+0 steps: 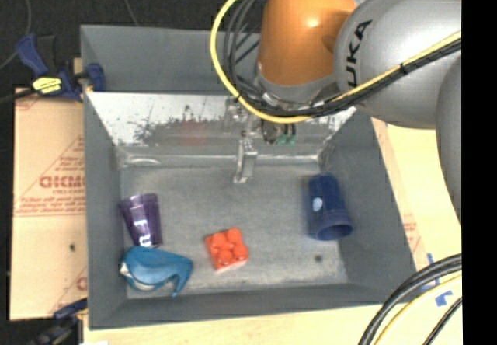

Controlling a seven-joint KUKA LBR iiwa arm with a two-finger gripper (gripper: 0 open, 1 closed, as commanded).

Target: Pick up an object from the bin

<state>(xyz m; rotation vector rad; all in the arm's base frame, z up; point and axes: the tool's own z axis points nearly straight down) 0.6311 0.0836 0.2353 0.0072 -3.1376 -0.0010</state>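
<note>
My gripper hangs under the arm's wrist at the back middle of the bin, close to the far wall and over bare floor. A dark blue cup lies on its side to the gripper's right, its mouth towards the front. An orange-red studded block sits in front of the gripper, near the front wall. I see nothing held by the gripper.
A translucent purple cup lies on its side at the left. Just in front of it, in the front left corner, lies a light blue curved plastic thing. The arm with its orange cover and cables hangs over the bin's back right.
</note>
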